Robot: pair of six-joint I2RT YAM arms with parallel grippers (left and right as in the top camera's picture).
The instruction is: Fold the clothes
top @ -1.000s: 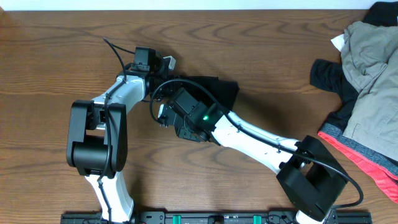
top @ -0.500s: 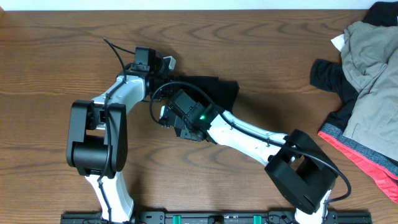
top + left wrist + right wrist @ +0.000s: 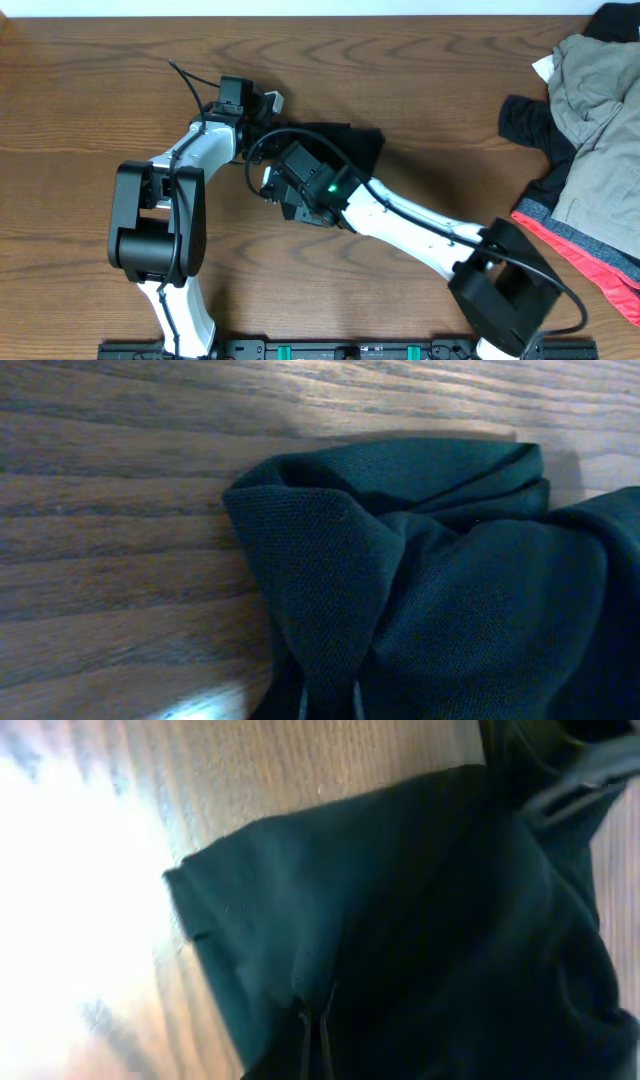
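As the black shirt [image 3: 450, 590] lies bunched beneath them, left gripper [image 3: 328, 702] clamps its folds and right gripper [image 3: 315, 1032] starts to open.

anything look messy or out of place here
The black shirt in the middle is bunched into a crumpled wad rather than lying flat; the other clothes at the right edge sit in a loose unfolded heap.

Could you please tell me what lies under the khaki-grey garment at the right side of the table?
Under the khaki-grey garment, a black garment pokes out left and a coral-pink one at the lower edge; how far they reach beneath is covered.
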